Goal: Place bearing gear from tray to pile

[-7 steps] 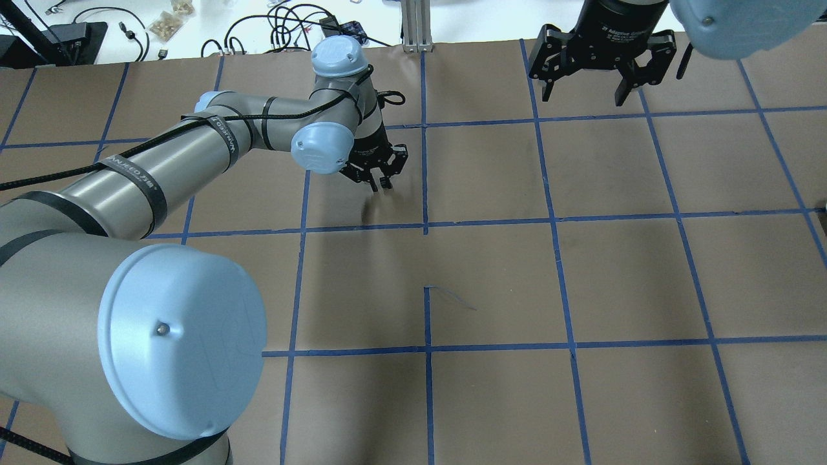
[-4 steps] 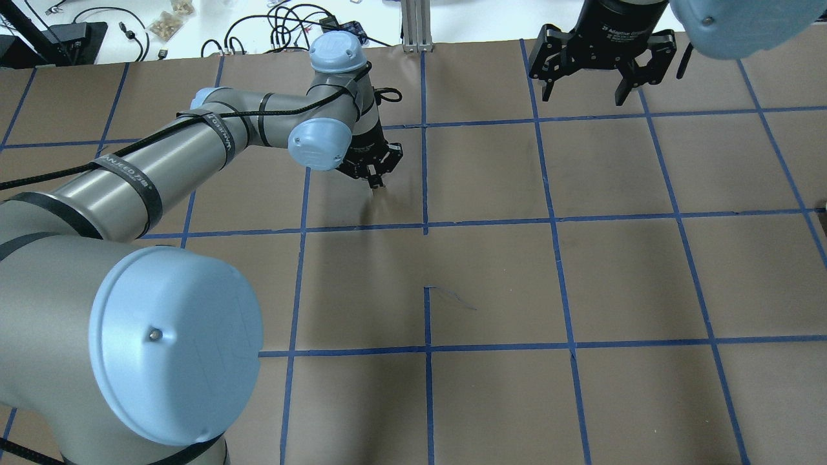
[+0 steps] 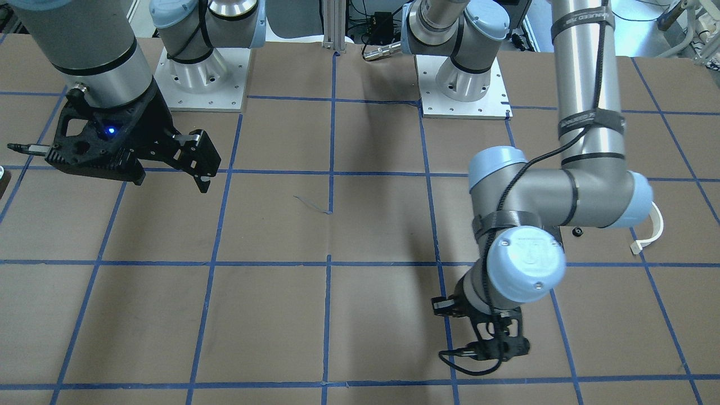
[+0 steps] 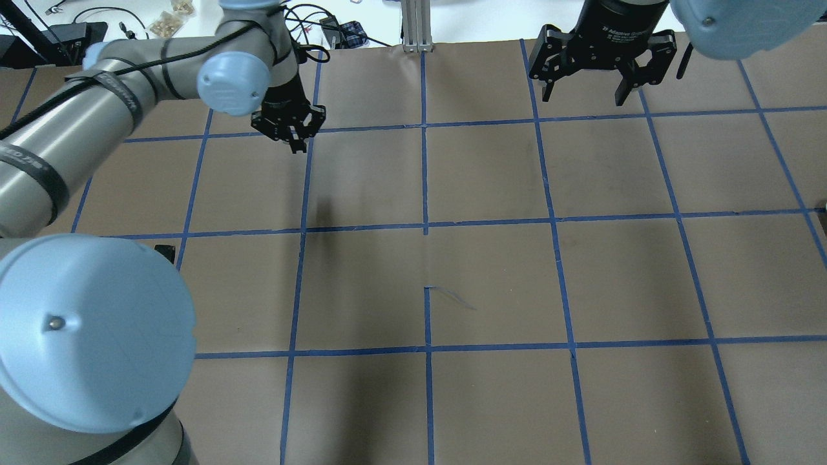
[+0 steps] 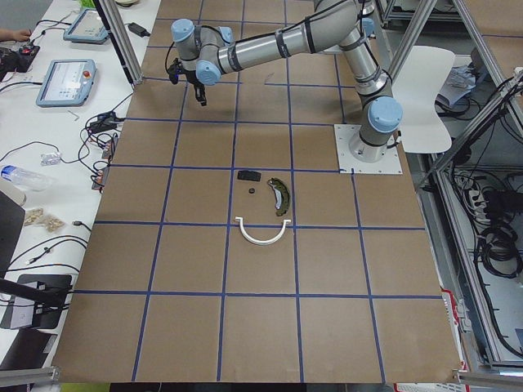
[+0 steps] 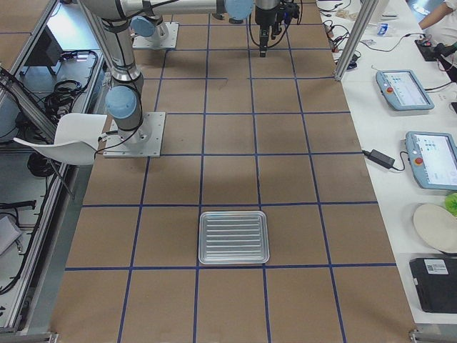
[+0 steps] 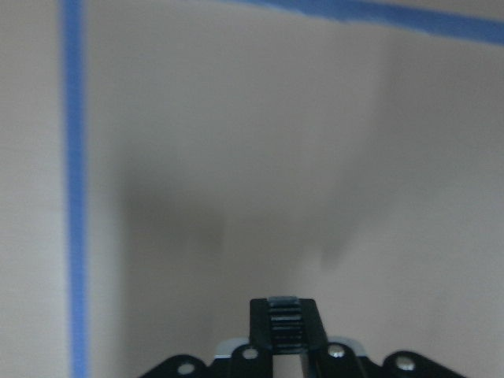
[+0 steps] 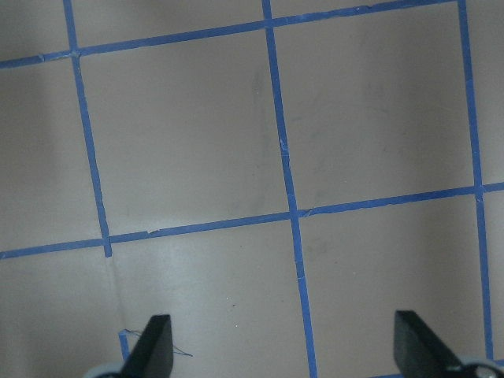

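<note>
Bearing gear (image 7: 283,323), small, dark and fine-toothed, is sitting clamped in the left gripper (image 4: 296,143), above the far side of the table (image 4: 491,271), well apart from tray (image 6: 233,237) and pile (image 5: 281,196). Right gripper (image 4: 585,97) is hovering, jaws spread; its body is showing the word "Adaptive".

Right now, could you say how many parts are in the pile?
4: a black pad, a round piece beside it, a brake shoe toward the robot, a white arc nearest the left-end camera. None seems hidden.

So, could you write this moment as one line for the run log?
phase: carry | left jaws: shut on bearing gear | right jaws: open, empty | pile: not yet reached
</note>
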`<state>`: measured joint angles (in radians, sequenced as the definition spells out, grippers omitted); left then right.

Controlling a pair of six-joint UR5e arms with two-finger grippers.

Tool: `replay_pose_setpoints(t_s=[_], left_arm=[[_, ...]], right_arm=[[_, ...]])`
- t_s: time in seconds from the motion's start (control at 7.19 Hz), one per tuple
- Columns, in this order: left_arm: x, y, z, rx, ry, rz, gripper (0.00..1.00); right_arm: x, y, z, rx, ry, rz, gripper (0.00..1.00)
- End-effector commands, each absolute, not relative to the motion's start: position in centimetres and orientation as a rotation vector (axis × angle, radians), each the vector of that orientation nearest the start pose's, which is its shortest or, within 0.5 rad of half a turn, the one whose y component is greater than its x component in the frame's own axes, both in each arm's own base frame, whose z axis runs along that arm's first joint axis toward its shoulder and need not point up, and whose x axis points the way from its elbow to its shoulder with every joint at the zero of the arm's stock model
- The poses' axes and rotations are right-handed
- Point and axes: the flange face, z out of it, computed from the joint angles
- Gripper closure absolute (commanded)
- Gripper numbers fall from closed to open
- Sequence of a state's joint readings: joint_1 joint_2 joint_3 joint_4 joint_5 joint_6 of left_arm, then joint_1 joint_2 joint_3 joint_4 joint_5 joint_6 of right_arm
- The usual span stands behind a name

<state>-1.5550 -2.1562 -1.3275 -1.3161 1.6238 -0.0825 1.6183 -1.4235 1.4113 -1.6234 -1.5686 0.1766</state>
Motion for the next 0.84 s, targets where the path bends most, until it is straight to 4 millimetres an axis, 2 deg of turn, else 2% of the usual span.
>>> replay_pose_setpoints(t_s=[0.0, 0.14, 0.42, 0.56, 0.7], left_arm=[[-0.6, -68.6, 30.3, -0.089, 3.093, 0.222, 1.0], [5.5, -67.3, 30.3, -0.085, 3.108, 0.266, 1.0], [15.2, -63.1, 28.2, -0.005, 3.065, 0.382, 1.0], [19.4, -60.6, 27.5, 0.004, 3.084, 0.429, 1.0], [22.0, -58.2, 26.8, 0.0, 3.106, 0.467, 1.0]], right_arm=[[16.0, -55.3, 49.5, 0.202, 3.125, -0.1, 0.0], [16.0, -55.4, 49.5, 0.202, 3.125, -0.102, 0.0], [16.0, -55.3, 49.5, 0.204, 3.125, -0.1, 0.0], [16.0, -55.4, 49.5, 0.204, 3.123, -0.102, 0.0], [16.0, -55.3, 49.5, 0.204, 3.123, -0.1, 0.0]])
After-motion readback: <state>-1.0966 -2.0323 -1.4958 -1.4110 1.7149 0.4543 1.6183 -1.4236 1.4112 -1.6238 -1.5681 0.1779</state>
